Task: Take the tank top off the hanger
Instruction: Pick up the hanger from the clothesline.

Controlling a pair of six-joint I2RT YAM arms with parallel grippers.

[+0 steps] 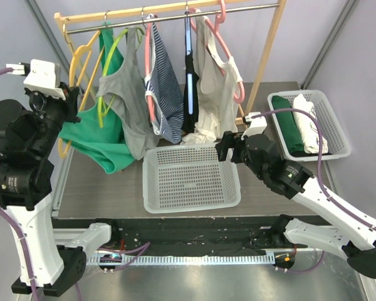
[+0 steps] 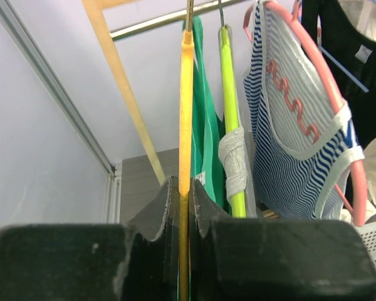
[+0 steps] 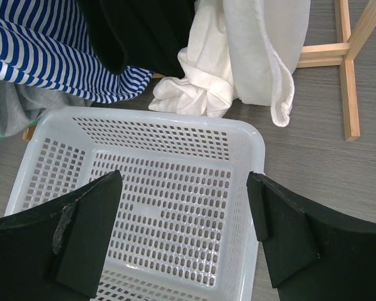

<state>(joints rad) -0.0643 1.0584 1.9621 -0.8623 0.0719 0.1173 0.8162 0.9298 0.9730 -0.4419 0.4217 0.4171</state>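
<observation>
A green tank top (image 1: 103,135) hangs on a yellow hanger (image 1: 81,59) at the left end of the clothes rail, its lower part sagging toward the table. My left gripper (image 1: 72,103) is shut on the yellow hanger (image 2: 186,113), whose thin edge runs up between the fingers (image 2: 169,200). The green cloth (image 2: 207,138) shows just behind it. My right gripper (image 1: 229,147) hovers open over the white basket (image 3: 156,116), holding nothing between its fingers (image 3: 100,207).
Also on the rail (image 1: 175,15) hang a grey top (image 1: 130,94) on a lime hanger (image 2: 229,81), a striped top (image 2: 294,144) on a pink hanger, a black top (image 3: 138,31) and a white top (image 3: 238,56). A second basket (image 1: 338,125) with folded clothes stands at the right.
</observation>
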